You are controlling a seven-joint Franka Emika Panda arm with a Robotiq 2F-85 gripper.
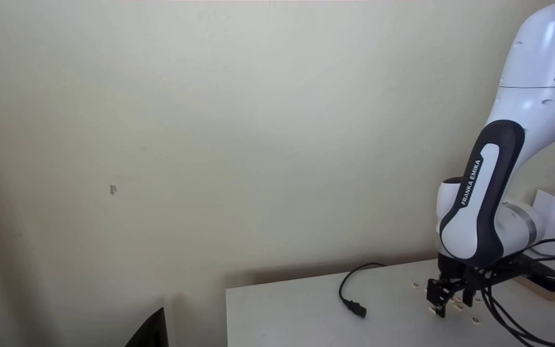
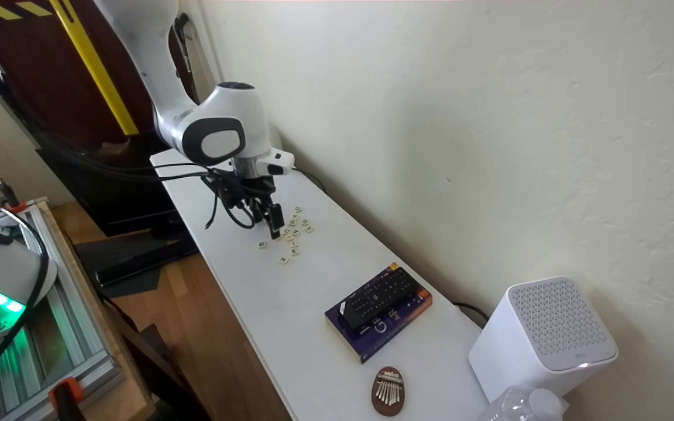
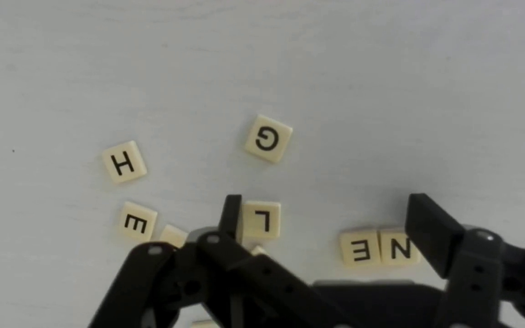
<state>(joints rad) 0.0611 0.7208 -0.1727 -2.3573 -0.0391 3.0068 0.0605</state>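
My gripper (image 3: 329, 218) stands open, jaws wide apart, low over a white table with several cream letter tiles. In the wrist view an L tile (image 3: 262, 221) lies right beside the left finger; whether they touch I cannot tell. An E tile (image 3: 359, 247) and an N tile (image 3: 392, 247) sit side by side near the right finger, which covers part of the N. Beyond the fingertips are a G tile (image 3: 268, 139) and an H tile (image 3: 125, 162). A second E tile (image 3: 138, 222) rests outside the left finger. Other tiles are partly hidden under the gripper.
A black power cable (image 1: 356, 308) lies on the white table (image 1: 297, 313). In an exterior view, a purple box (image 2: 379, 333) carries a black keypad (image 2: 381, 296). A thumb piano (image 2: 388, 392), a white speaker-like box (image 2: 542, 336) and a clear bottle (image 2: 521, 406) stand farther along. The wall borders the table.
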